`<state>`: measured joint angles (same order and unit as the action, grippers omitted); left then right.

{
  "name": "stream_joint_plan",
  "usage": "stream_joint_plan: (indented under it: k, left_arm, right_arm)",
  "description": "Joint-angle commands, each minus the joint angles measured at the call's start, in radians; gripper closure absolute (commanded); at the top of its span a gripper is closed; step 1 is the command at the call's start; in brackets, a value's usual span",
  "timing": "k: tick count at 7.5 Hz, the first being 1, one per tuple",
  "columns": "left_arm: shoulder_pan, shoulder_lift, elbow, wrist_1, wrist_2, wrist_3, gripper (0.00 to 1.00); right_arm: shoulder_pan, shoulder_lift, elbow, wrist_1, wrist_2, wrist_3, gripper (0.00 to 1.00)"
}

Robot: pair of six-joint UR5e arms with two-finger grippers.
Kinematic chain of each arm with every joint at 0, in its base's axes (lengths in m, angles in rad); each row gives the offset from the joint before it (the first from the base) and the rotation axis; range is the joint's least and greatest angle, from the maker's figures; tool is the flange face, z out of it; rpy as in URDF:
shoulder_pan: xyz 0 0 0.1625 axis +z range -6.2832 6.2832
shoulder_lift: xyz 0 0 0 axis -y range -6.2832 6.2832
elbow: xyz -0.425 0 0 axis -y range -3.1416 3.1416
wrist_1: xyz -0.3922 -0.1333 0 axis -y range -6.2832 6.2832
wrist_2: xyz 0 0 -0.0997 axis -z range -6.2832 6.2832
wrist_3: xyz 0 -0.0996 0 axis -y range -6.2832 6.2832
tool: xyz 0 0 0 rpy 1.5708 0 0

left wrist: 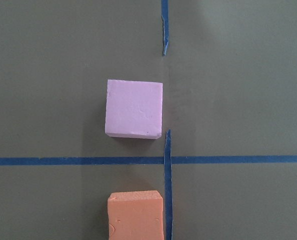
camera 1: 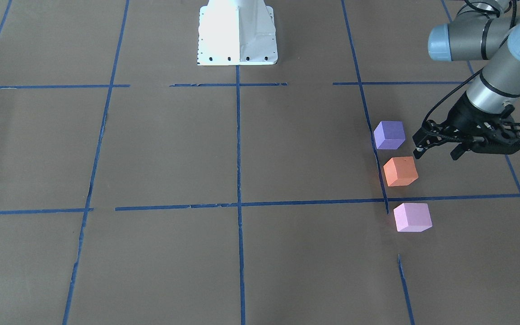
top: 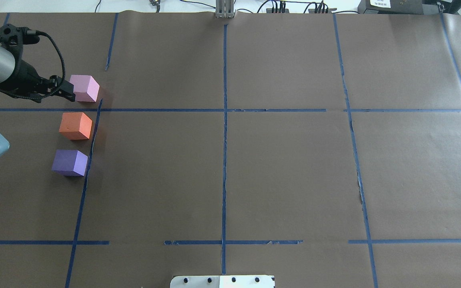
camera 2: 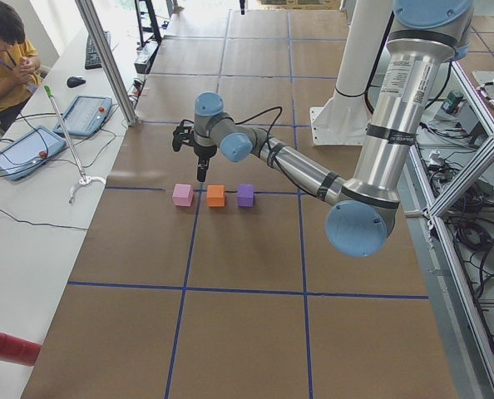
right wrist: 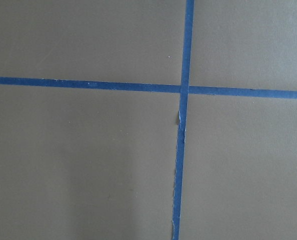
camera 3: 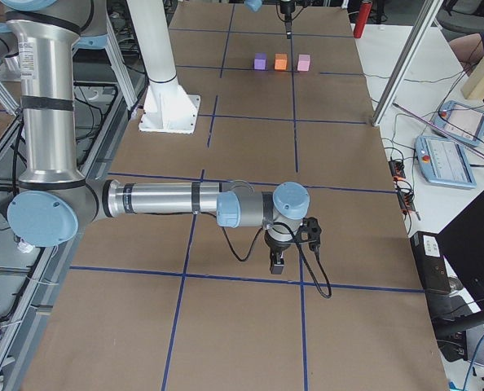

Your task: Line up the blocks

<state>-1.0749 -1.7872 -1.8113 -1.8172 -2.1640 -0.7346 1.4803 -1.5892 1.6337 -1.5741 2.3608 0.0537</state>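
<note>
Three cubes lie in a near-straight row with small gaps on the brown paper at the robot's left: dark purple block [camera 1: 389, 134], orange block [camera 1: 400, 171], pale pink block [camera 1: 412, 217]. In the overhead view the pink block [top: 84, 88] is farthest, the orange block [top: 76, 125] in the middle, the purple block [top: 69, 162] nearest. My left gripper [camera 1: 437, 153] hangs open and empty above the table, just to the outer side of the row. The left wrist view looks down on the pink block [left wrist: 134, 108] and the orange block [left wrist: 136, 215]. My right gripper [camera 3: 279, 262] shows only in the exterior right view, far from the blocks; I cannot tell whether it is open or shut.
Blue tape lines [top: 225, 120] grid the paper. The white robot base [camera 1: 237, 34] stands at the table's middle edge. Beside the table's left end a side bench carries tablets [camera 2: 81, 115], cables and a red cylinder [camera 2: 10, 347], with a seated operator [camera 2: 6, 58].
</note>
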Motion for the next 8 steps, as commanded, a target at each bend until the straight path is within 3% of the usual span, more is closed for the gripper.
stream_joint_plan:
  k: [1,4,6,8]
  left_arm:
    - [-0.127,0.066,0.027,0.009,-0.084,0.293,0.00]
    - [-0.360,0.150,0.116,0.019,-0.132,0.675,0.01]
    - [-0.498,0.149,0.176,0.137,-0.143,0.895,0.01]
    - [-0.533,0.143,0.178,0.261,-0.154,0.905,0.02]
  right_arm:
    - [0.000,0.000,0.000,-0.001,0.000,0.000,0.00]
    - [0.000,0.000,0.000,0.000,0.000,0.000,0.00]
    - [0.000,0.000,0.000,0.000,0.000,0.000,0.00]
    - [0.000,0.000,0.000,0.000,0.000,0.000,0.00]
